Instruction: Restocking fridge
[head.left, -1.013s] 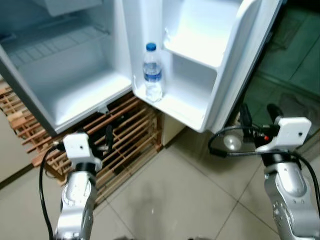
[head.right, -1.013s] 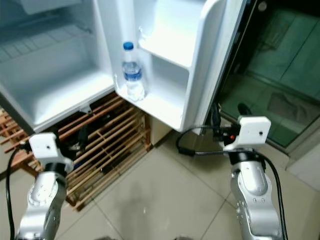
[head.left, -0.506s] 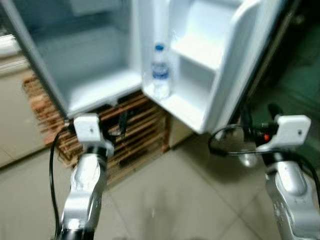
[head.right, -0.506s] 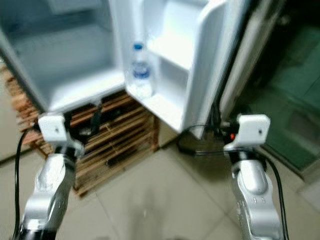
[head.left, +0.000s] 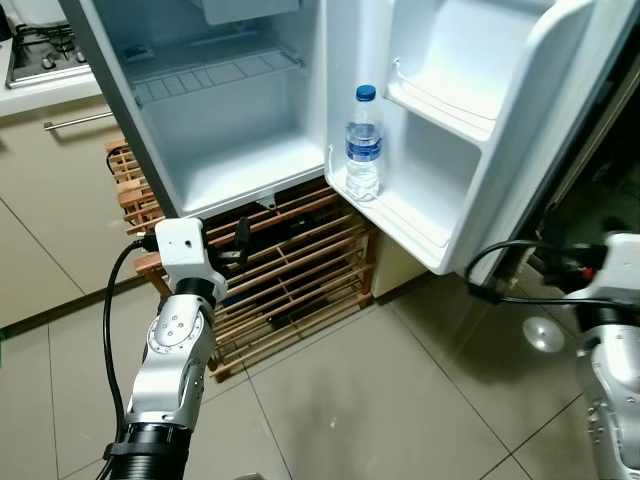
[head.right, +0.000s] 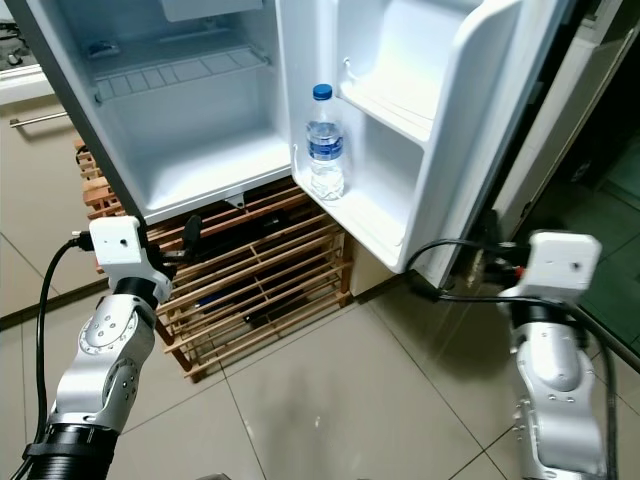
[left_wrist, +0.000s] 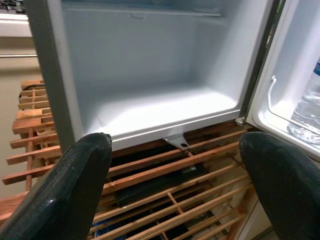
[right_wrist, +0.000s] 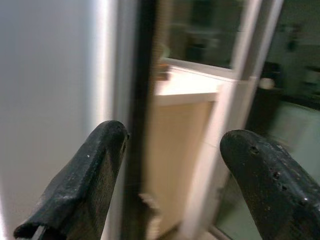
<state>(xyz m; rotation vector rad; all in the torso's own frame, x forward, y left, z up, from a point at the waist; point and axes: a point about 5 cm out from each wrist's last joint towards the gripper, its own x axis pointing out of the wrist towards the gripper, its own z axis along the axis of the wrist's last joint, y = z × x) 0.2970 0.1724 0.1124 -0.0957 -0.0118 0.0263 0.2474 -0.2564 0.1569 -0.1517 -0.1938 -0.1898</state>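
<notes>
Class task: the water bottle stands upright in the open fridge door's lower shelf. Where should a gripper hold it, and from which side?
Probably the bottle at its labelled middle, from the door's open inner side: it stands upright, and the low shelf rail hides only its base.

Both head views look forward and down from standing height at the open white fridge (head.left: 240, 120), its door shelf with a clear water bottle (head.right: 326, 145), and the slatted wooden rack (head.left: 290, 280) beneath. The left wrist view sits low and close, facing the fridge's bottom edge and that rack (left_wrist: 165, 185), sharing the bottle (left_wrist: 307, 112). The right wrist view looks closely along the door's outer edge (right_wrist: 50, 100).
</notes>
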